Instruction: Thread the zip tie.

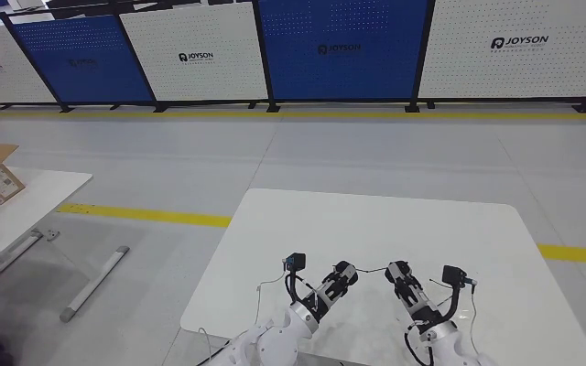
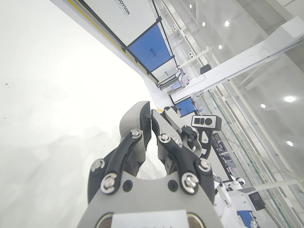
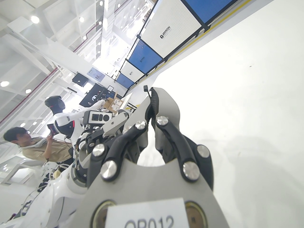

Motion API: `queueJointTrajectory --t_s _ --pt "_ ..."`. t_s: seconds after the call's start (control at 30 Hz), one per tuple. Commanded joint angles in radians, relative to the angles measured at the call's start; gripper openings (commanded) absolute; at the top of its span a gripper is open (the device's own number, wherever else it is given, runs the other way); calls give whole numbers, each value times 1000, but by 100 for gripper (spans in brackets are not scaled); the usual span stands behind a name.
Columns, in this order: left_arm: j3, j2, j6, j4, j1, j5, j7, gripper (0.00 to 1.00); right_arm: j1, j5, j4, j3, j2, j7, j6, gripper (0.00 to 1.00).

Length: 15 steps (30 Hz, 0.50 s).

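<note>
The right gripper (image 3: 152, 91), grey fingers on black links, is pressed together on the thin black plastic zip tie (image 3: 147, 91), whose small square head (image 3: 145, 88) pokes out just past the fingertips. The left gripper (image 2: 151, 117) is likewise pinched together, with a short dark stub of strap showing between its ribbed pads (image 2: 145, 122). From above, the two grippers face each other tip to tip, near but apart. The zip tie (image 1: 371, 270) runs as a fine dark line between them, so each arm appears to hold one end. Both hang above the flat white table (image 1: 385, 220), close to its near edge and about midway along it. The step in hand looks like the approach before threading: the ends are held, but the tail is not yet in the head. The next move calls for bending the strap into a loop, lining the free tip up with the head's slot and feeding it straight through. The slot is tiny, so a small angle error would likely make it miss.
</note>
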Motion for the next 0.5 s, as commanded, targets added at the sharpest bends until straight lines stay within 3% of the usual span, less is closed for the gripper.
queueJointTrajectory --t_s 0.0,0.47 --pt "0 0 0 0 0 0 0 0 -6 2 -2 9 -1 2 -6 0" --pt "0 0 0 0 0 0 0 0 9 -24 13 -1 -21 22 9 0"
